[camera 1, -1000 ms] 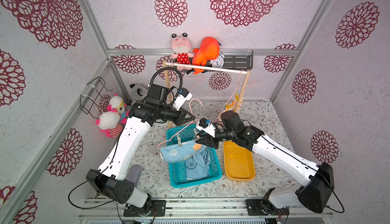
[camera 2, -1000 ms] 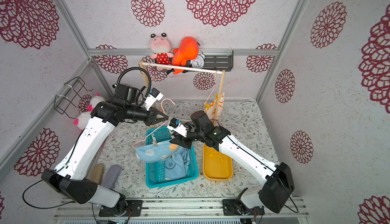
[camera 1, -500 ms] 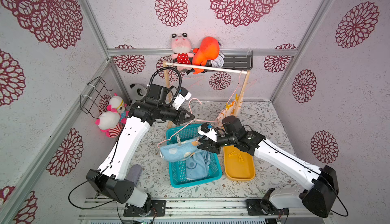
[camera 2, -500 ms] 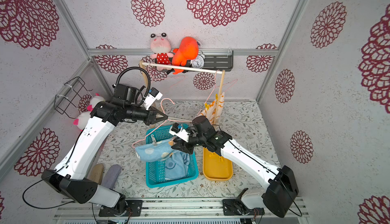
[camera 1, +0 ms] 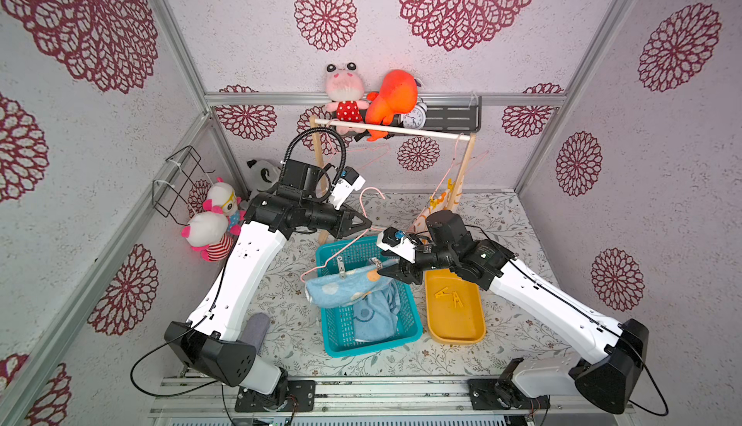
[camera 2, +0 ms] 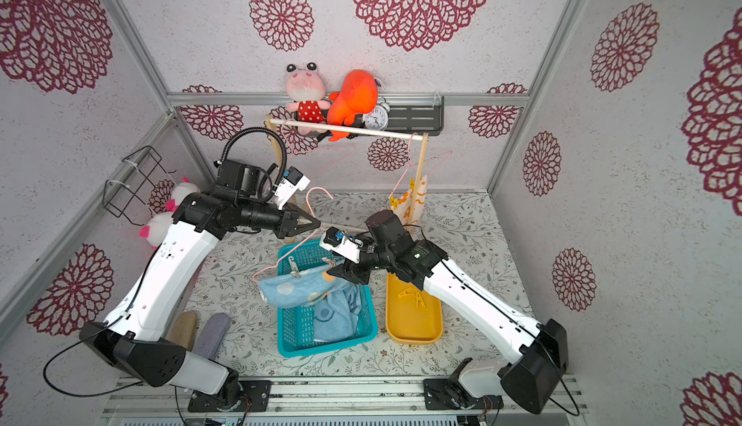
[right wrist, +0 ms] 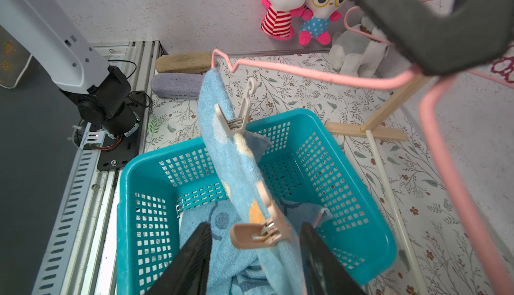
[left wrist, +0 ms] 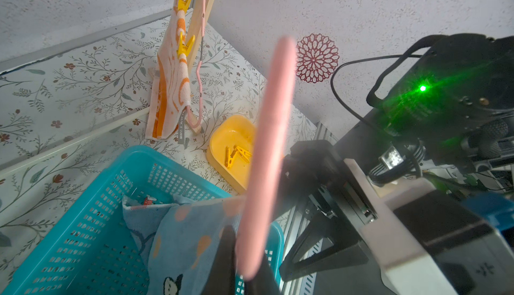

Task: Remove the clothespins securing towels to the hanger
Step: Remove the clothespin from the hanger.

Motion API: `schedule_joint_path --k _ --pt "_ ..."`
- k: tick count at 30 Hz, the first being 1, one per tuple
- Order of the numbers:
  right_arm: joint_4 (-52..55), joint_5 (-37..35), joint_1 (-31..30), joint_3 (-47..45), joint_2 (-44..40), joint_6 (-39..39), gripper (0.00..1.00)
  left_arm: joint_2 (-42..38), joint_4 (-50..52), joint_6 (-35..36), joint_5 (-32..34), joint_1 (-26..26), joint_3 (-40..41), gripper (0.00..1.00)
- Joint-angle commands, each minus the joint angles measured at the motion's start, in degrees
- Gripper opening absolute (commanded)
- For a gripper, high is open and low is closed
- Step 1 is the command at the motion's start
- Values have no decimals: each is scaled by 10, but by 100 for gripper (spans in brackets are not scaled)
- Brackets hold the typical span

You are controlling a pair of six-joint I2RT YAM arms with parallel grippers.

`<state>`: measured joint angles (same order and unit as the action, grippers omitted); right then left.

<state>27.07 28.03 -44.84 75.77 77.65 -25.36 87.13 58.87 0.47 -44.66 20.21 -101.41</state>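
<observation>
My left gripper point(camera 1: 367, 225) is shut on the pink hanger point(camera 1: 345, 249), holding it over the teal basket point(camera 1: 413, 323). A light blue towel point(right wrist: 230, 163) hangs from the hanger, pinned by two beige clothespins. One clothespin point(right wrist: 239, 115) sits at the far end. The other clothespin point(right wrist: 258, 233) lies between the open fingers of my right gripper point(right wrist: 254, 226), with a gap on both sides. A white and orange towel point(left wrist: 169, 85) hangs on a second hanger at the rack, held by two yellow clothespins point(left wrist: 185, 47).
A yellow tray point(camera 1: 455, 323) right of the basket holds two yellow clothespins point(camera 1: 451, 294). A second blue towel point(camera 1: 373, 315) lies in the basket. The wooden rack point(camera 1: 465, 171) stands behind, with plush toys point(camera 1: 213, 223) at the left wall.
My right gripper has stayed at the near end of the blue towel, and its jaws have spread wider. The left gripper and hanger have stayed put.
</observation>
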Motion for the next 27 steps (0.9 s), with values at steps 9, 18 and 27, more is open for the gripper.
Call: schedule_joint_path --k 9,18,27 --pt "69 -3 -1 24 5 -67 54 9 5 20 -47 -4 -6 0" --pt "59 16 0 39 35 -74 54 10 10 24 -43 2 -6 0" --pt "57 28 3 57 52 -75 53 11 13 28 -39 6 -5 0"
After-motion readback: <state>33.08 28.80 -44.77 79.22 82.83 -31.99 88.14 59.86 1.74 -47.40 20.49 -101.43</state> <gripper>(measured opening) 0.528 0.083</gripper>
